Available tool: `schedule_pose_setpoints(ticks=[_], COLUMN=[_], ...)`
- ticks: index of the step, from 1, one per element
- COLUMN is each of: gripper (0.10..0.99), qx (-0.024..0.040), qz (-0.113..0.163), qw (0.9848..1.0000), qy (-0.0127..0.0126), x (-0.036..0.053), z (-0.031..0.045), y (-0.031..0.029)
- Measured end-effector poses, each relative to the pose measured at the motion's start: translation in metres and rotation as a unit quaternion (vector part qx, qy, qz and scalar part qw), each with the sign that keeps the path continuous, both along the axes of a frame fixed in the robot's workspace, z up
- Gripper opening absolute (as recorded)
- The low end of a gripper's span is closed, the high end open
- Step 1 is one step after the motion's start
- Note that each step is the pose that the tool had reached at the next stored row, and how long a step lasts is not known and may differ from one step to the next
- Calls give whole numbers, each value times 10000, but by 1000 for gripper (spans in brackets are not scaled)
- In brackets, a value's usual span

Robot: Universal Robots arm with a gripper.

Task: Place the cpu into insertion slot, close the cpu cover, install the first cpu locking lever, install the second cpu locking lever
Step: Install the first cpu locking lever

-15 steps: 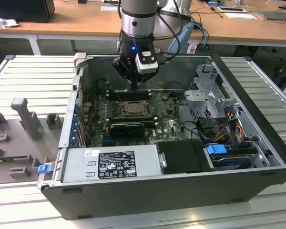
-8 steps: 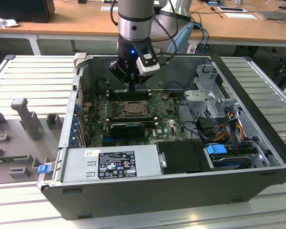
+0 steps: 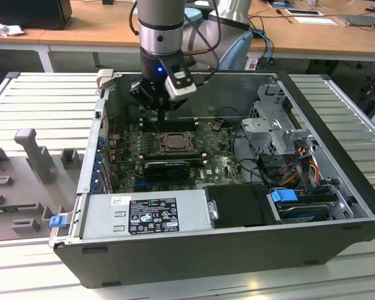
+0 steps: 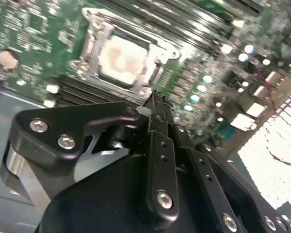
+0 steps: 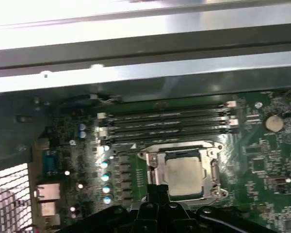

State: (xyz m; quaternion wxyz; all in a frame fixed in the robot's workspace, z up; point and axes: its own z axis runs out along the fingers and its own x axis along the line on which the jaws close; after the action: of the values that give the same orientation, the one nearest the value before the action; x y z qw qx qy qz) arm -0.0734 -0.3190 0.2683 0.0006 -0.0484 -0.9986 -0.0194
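We find the end effector (image 3: 162,115) closed and empty, poised at 11 o'clock of the insertion slot (image 5: 209,145) in the exterior view, the cpu (image 5: 184,175) seated under the lowered cpu cover (image 5: 154,171); we judge latching wants a slow, square descent clear of the memory slots (image 5: 167,121).

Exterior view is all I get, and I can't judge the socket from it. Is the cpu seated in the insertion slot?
Observer: Yes, in the first wrist view the cpu lies flat inside the insertion slot.
Operator: Is it covered?
Observer: The cpu cover lies down around it, not raised.
Operator: Holding anything?
Observer: In the second wrist view the tool is shut and empty, its tip near a corner of the cover.
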Motion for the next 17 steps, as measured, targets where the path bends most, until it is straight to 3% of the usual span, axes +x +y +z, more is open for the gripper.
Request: schedule_pose_setpoints(ticks=[2, 5, 12, 17], gripper=[102, 102, 102, 102], qx=[0, 5, 10, 10], qz=[0, 0, 2, 33], qw=[10000, 10000, 10000, 10000], qy=[-7, -8, -7, -7], x=[-164, -267, -389, -407], z=[-11, -26, -78, -105], y=[2, 16, 100, 263])
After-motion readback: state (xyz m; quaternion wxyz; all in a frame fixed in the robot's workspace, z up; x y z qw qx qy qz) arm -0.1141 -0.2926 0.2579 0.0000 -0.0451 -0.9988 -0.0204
